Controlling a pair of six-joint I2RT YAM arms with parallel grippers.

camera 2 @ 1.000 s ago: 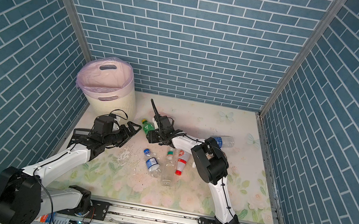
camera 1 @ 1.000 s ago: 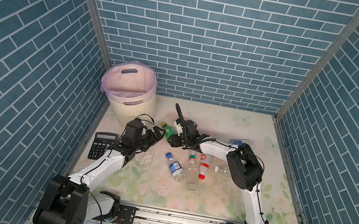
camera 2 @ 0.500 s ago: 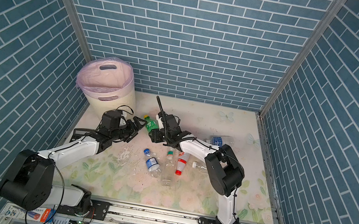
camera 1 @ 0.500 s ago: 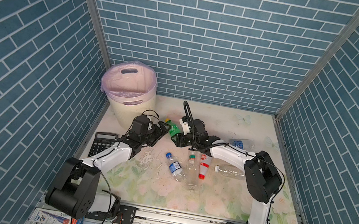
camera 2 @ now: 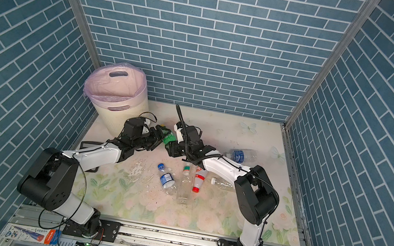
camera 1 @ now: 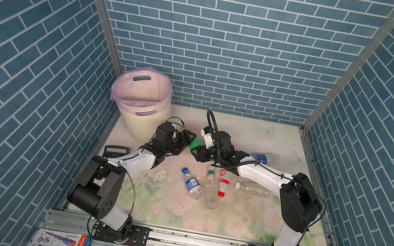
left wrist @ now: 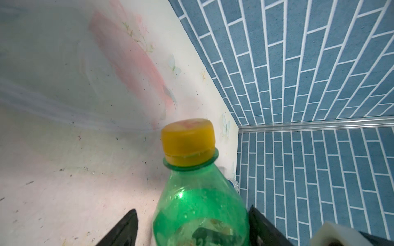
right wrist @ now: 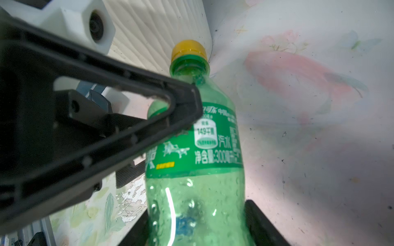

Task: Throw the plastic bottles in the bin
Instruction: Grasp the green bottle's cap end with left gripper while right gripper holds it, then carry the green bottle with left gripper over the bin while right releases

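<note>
Two grippers met on one green bottle, yellow-capped and held near the single bin. The right gripper was clamped on its lower body. The left gripper straddled its shoulder with jaws apart, a gap showing on one side. Five other bottles lay on the floral mat, four clustered and one apart. One calculator lay at the mat's left edge.
</note>
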